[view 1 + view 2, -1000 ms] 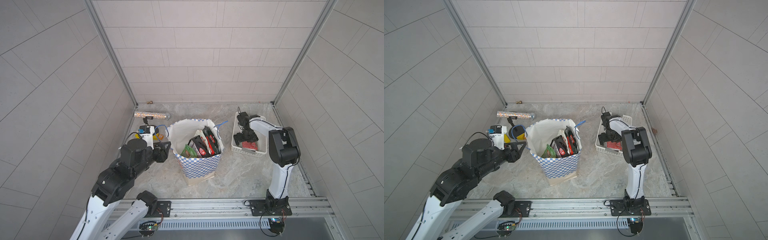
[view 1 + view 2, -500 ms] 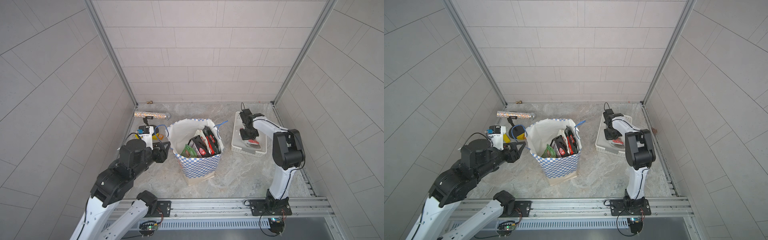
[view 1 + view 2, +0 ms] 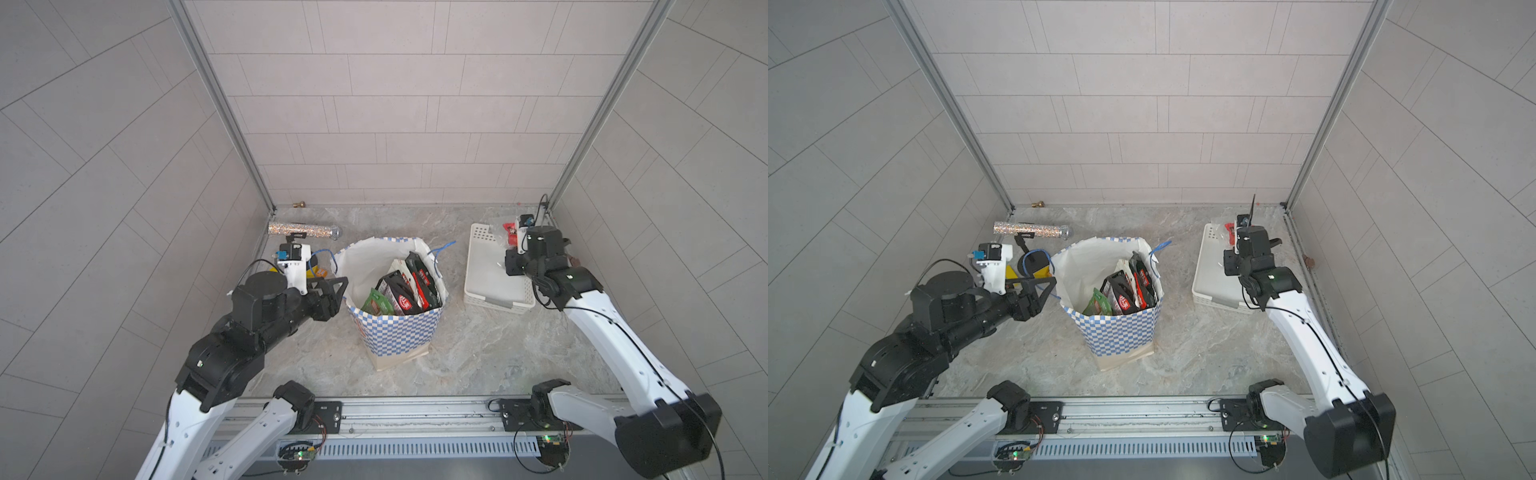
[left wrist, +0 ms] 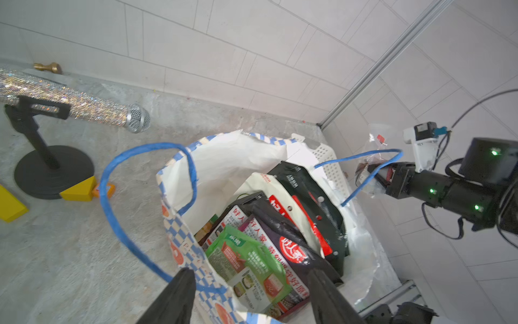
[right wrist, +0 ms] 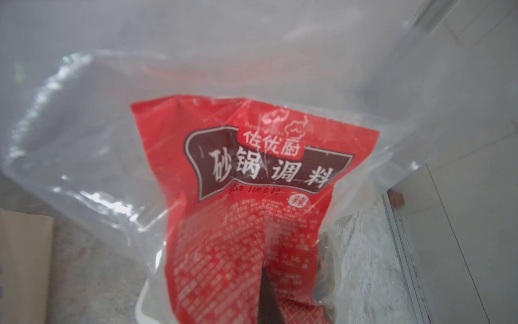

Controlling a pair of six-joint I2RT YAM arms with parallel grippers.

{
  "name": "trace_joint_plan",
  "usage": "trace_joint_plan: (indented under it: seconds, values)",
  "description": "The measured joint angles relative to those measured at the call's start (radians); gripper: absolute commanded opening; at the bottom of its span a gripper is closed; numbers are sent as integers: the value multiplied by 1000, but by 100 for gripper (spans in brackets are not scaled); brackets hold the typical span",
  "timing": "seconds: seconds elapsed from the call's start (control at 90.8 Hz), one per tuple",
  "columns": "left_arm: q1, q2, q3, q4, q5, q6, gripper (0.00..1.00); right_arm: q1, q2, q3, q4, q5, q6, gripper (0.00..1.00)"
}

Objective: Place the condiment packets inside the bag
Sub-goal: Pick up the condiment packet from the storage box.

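The checkered bag [image 3: 395, 334] [image 3: 1117, 332] stands open mid-table, white lining [image 4: 224, 168] showing. Several condiment packets stand in it: black-and-red ones [image 3: 405, 291] [image 4: 308, 190] and a green one [image 3: 376, 301] [image 4: 246, 258]. My left gripper [image 3: 343, 286] [image 3: 1050, 284] [image 4: 252, 297] is open, its jaws straddling the bag's left rim. My right gripper [image 3: 513, 243] [image 5: 266, 277] is shut on a red condiment packet [image 3: 509, 232] [image 3: 1229, 232] [image 5: 252, 182] in clear plastic wrap. It holds the packet above the far end of the white basket [image 3: 486, 266].
A glittery microphone [image 3: 303, 229] on a black stand [image 3: 1034, 259] and a yellow block [image 4: 77, 189] sit left of the bag, behind my left wrist. A small brass piece [image 3: 298, 204] lies by the back wall. The right wall is close to the basket [image 3: 1212, 270].
My right gripper has shut on the red packet in the basket and lifted it, the arm swinging out toward the right wall. The left jaws have spread wider at the bag's rim.
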Motion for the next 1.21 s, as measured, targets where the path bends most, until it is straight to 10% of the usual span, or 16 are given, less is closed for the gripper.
trace_joint_plan:
  seconds: [0.308,0.649,1.046,1.211]
  values:
    - [0,102,143,142,389,-21,77,233,-359,-135,301,-435,-222,0]
    - [-27,261,419,210,540,-116,100,771,-120,77,277,-312,-501,0]
    - [-154,426,619,-148,286,-19,97,835,86,206,211,-147,-577,0]
    - [-229,514,655,-274,127,26,65,853,121,224,210,-132,-581,0]
